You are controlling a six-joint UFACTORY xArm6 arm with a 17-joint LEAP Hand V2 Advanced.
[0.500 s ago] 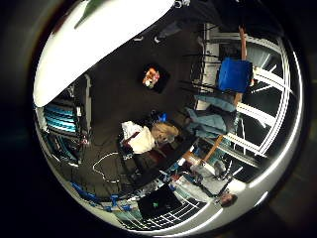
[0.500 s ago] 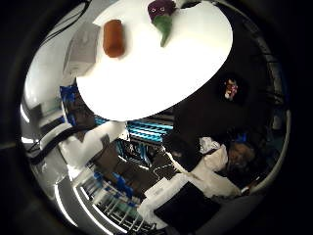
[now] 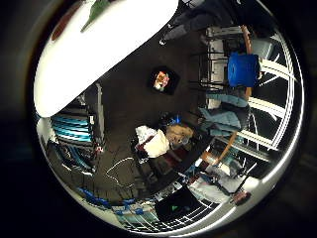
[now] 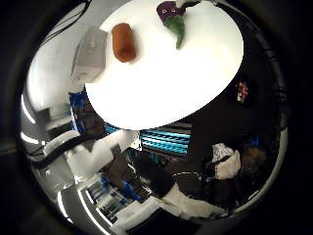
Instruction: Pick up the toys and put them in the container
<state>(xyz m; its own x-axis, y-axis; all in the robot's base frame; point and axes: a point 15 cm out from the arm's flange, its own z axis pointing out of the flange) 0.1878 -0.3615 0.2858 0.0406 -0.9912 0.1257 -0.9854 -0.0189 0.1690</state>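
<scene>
Thumb side palm view had the orange toy and the purple-green toy lying apart on the white table near the clear container (hand's state, can't tell), so looked like approach stage, next up descending onto one toy.

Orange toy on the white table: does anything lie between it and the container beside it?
Nothing visible does. The orange toy lies on the white table right beside the pale container, with only bare tabletop between them. The purple and green toy lies on the toy's other side, away from the container.
</scene>
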